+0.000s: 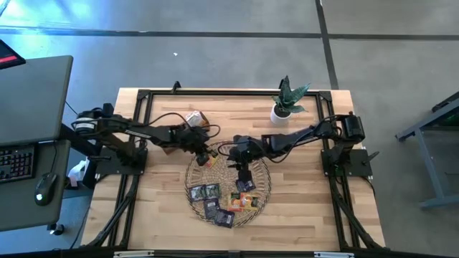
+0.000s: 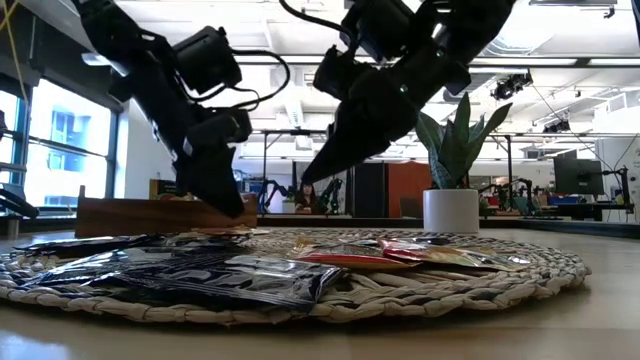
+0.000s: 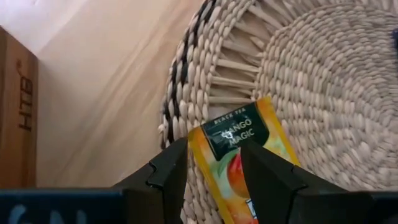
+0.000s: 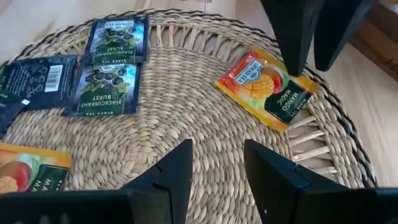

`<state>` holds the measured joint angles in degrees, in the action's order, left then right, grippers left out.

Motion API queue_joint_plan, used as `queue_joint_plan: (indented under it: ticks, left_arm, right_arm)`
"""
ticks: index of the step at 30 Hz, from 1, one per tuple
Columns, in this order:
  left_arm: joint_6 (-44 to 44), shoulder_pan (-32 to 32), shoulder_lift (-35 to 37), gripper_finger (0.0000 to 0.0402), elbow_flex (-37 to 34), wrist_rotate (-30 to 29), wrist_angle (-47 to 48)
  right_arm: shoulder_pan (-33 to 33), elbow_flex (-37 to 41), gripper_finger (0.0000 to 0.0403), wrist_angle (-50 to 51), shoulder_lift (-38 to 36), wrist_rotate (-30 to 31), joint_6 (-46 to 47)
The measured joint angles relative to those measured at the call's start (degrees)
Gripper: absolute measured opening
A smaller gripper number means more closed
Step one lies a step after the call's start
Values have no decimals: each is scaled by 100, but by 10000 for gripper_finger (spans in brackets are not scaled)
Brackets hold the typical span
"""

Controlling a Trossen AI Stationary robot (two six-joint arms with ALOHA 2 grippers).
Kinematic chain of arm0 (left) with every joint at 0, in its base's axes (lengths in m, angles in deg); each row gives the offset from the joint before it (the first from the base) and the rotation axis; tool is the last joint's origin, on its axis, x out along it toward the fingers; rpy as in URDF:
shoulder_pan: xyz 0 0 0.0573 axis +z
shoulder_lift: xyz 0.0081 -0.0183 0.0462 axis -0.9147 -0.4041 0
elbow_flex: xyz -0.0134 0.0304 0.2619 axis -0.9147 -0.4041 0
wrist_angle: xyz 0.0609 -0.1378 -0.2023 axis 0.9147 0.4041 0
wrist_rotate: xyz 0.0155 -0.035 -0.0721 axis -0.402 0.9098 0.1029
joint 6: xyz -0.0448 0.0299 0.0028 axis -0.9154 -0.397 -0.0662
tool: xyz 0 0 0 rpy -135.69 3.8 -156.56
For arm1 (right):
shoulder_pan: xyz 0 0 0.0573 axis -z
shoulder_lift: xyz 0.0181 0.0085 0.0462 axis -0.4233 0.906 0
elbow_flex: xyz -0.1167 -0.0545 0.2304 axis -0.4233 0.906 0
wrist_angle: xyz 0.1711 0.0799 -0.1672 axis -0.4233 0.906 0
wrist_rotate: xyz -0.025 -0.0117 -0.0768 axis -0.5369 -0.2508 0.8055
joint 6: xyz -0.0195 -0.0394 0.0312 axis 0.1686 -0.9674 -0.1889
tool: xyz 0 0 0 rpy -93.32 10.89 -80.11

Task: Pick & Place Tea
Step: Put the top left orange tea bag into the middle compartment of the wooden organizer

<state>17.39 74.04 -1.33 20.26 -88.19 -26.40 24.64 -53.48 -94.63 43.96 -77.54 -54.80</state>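
Straddling a mango sachet at the woven tray's ten o'clock rim, left fingers stand spread; right fingers spread, empty, over tray centre.

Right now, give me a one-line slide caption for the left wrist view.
Left gripper open astride an orange Mango Magic sachet at the woven tray's rim.

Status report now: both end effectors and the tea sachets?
Left end effector open, astride mango sachet at wicker tray edge. Right end effector open, empty, above tray. Nothing blocking.
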Motion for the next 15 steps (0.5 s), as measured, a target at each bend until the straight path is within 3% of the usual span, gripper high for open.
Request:
queue_joint_plan:
  ticks: [7, 12, 15]
  left_arm:
    - [-31, 0, -361, 147, 4, -22, -361]
    - [22, -2, -597, 146, 22, -359, -521]
    - [-1, -2, -601, 127, 18, -426, -493]
  right_arm:
    - [0, 0, 140, 46, 0, -2, 0]
    - [0, 0, 140, 52, 0, -2, 0]
    - [0, 0, 140, 52, 0, -2, -65]
